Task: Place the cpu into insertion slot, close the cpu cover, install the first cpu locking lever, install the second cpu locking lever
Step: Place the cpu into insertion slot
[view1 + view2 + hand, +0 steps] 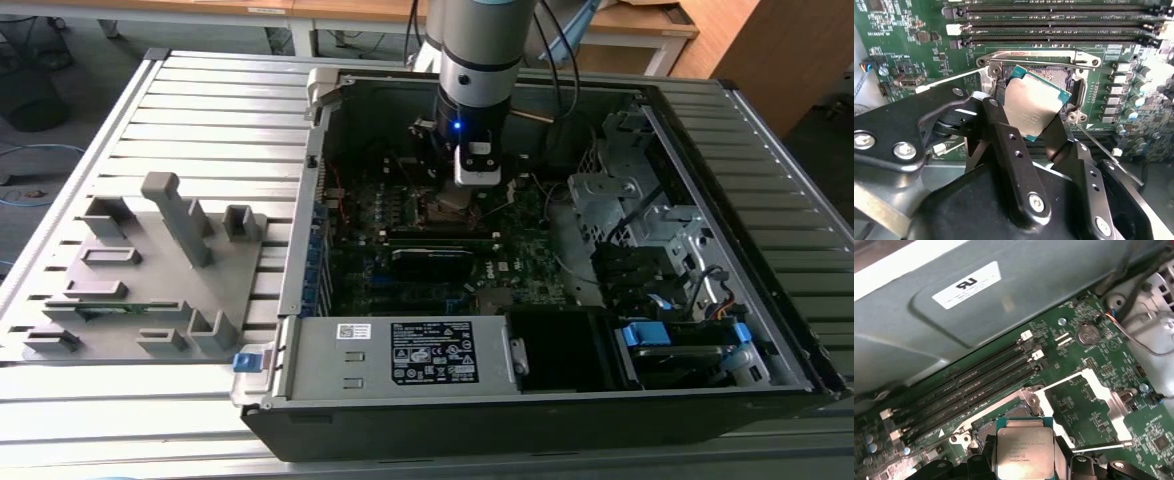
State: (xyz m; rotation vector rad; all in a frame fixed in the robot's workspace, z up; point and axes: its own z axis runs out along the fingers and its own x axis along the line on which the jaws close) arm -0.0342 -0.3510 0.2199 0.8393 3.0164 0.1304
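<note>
Between fingers of hand [1026,114], we see cpu [1033,102] clamped by its edges, tilted. Just beyond fingertips, insertion slot [1053,75] lies uncovered; cpu cover [1114,410] swung open beside hand. Our worry: chip lands askew if released tilted, corner scraping slot's contacts; loose grasp could let it slip early.
</note>
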